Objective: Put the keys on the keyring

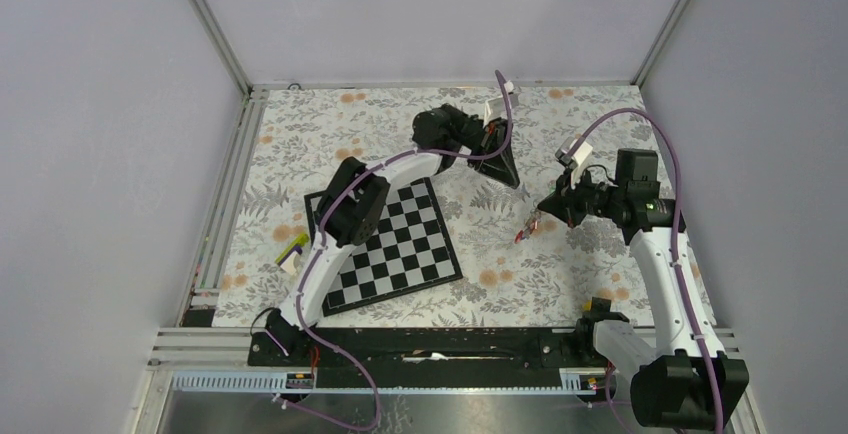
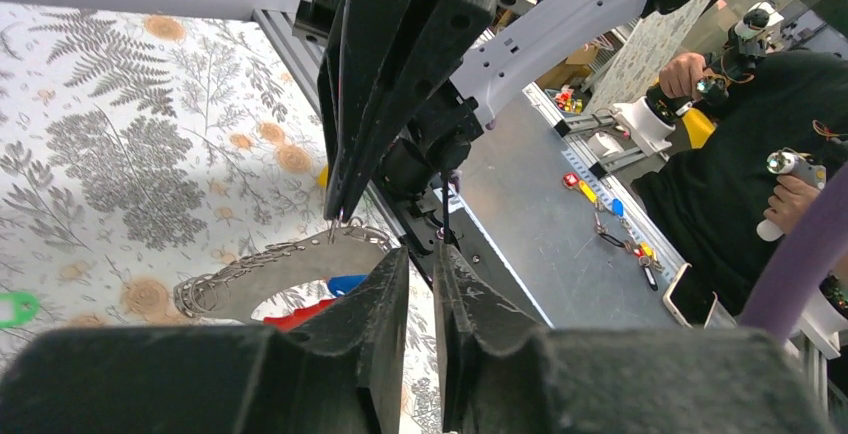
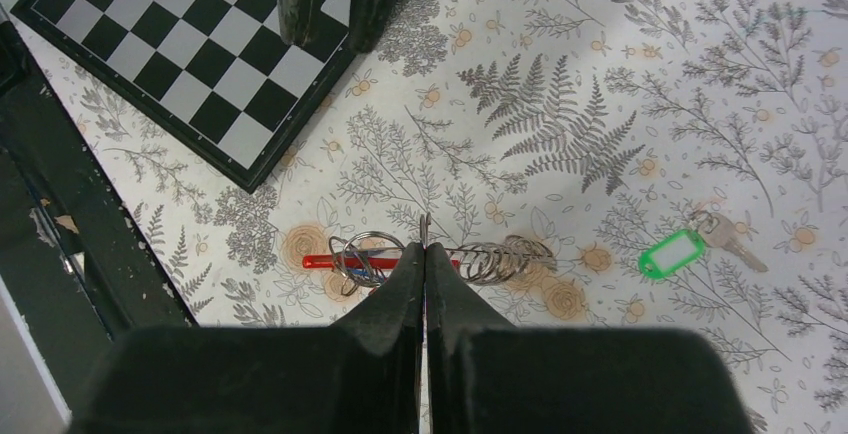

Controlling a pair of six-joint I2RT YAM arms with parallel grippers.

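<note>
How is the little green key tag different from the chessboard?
The green plastic key tag is tiny; the black-and-white square chessboard is far bigger. The tag is one bright colour with a silver key attached; the board has dark and light squares. The tag lies at the right of the right wrist view, the board at its upper left. Both lie flat on the flowery tablecloth.

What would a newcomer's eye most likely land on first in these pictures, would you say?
Most likely the black-and-white chessboard, lying askew left of centre on the floral table cover. Next, the right gripper to its right, pinched shut on the keyring, with a green-tagged key lying loose nearby.
</note>
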